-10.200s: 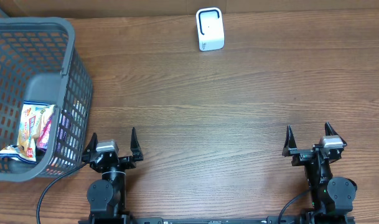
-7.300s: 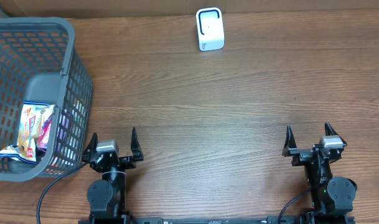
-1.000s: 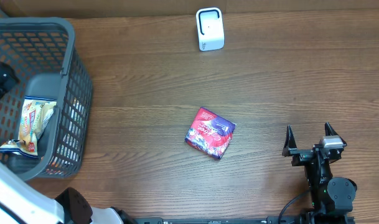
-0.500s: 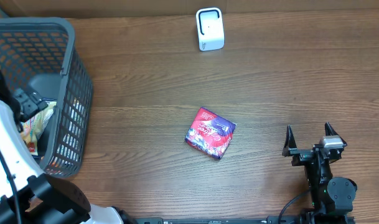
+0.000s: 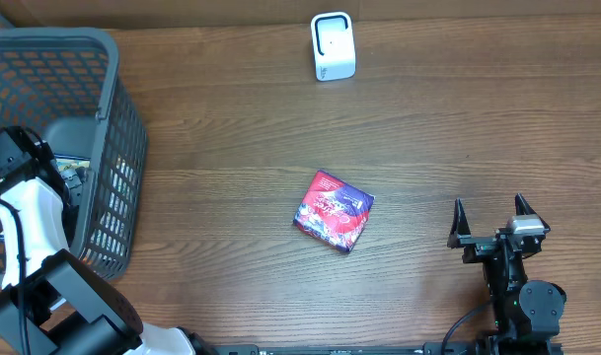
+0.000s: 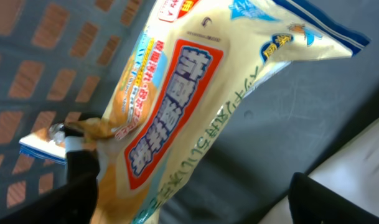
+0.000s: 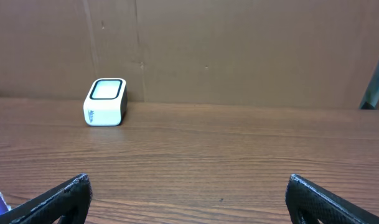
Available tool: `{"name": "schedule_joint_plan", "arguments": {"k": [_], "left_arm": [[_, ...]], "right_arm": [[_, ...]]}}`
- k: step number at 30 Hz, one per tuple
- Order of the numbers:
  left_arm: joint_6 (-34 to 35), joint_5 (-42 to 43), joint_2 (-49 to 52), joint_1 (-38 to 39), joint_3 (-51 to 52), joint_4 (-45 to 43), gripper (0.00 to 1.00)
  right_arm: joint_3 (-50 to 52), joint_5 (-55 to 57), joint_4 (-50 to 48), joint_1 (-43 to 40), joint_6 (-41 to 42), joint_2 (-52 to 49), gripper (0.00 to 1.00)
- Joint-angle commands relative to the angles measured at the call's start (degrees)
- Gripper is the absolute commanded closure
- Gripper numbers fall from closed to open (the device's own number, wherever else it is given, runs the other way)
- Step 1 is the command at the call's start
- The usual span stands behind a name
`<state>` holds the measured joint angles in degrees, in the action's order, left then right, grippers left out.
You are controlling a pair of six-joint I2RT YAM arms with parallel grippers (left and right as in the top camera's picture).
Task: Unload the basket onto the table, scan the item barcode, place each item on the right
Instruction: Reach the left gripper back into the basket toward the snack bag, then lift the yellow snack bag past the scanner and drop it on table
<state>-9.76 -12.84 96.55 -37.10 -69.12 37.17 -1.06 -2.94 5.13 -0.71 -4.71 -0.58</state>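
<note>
A yellow snack packet with red-framed print lies on the grey basket floor and fills the left wrist view. My left gripper is open and straddles the packet's lower end; one finger touches its crimped edge, the other stands well clear. From overhead the left arm covers this packet. A red and purple packet lies flat mid-table. The white scanner stands at the far edge, also visible as the scanner from the right wrist. My right gripper is open and empty.
The basket's mesh wall rises close on the left of the yellow packet. A brown cardboard wall closes the table's far side. The right gripper is held well up at the front right edge over bare wood.
The left arm has swung down and deeper into the basket and now covers the yellow packet from overhead. The red packet, scanner and right arm have stayed put.
</note>
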Motion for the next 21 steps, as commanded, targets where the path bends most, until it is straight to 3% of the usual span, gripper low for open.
{"name": "schedule_joint_plan", "arguments": {"k": [1, 3, 8, 12, 13, 14, 16, 19, 21], "left_arm": [[-2.7, -1.1, 0.8, 0.4, 2.4, -2.1, 0.02], [-2.7, -1.1, 2.1, 0.3, 3.1, -2.7, 0.07], [-2.7, -1.1, 6.3, 0.3, 3.4, -2.6, 0.09], [-2.7, -1.1, 9.0, 0.3, 3.4, -2.3, 0.32], [-2.7, -1.3, 9.0, 0.3, 3.4, -2.4, 0.56], [-2.7, -1.7, 8.9, 0.3, 3.3, -2.6, 0.73], [-2.5, -3.6, 8.6, 0.3, 2.5, -2.3, 0.96], [-0.6, -5.2, 8.2, 0.4, -0.1, -0.4, 0.96], [4.8, -5.1, 6.8, 0.4, -3.9, 2.3, 0.96]], "right_arm": [[0.6, 0.3, -0.4, 0.1, 0.2, 0.4, 0.0], [0.6, 0.3, -0.4, 0.1, 0.2, 0.4, 0.0], [0.6, 0.3, -0.4, 0.1, 0.2, 0.4, 0.0], [0.6, 0.3, -0.4, 0.1, 0.2, 0.4, 0.0], [0.6, 0.3, -0.4, 0.1, 0.2, 0.4, 0.0], [0.6, 0.3, -0.4, 0.1, 0.2, 0.4, 0.0], [0.6, 0.3, -0.4, 0.1, 0.2, 0.4, 0.0], [0.6, 0.3, -0.4, 0.1, 0.2, 0.4, 0.0], [0.6, 0.3, -0.4, 0.1, 0.2, 0.4, 0.0]]}}
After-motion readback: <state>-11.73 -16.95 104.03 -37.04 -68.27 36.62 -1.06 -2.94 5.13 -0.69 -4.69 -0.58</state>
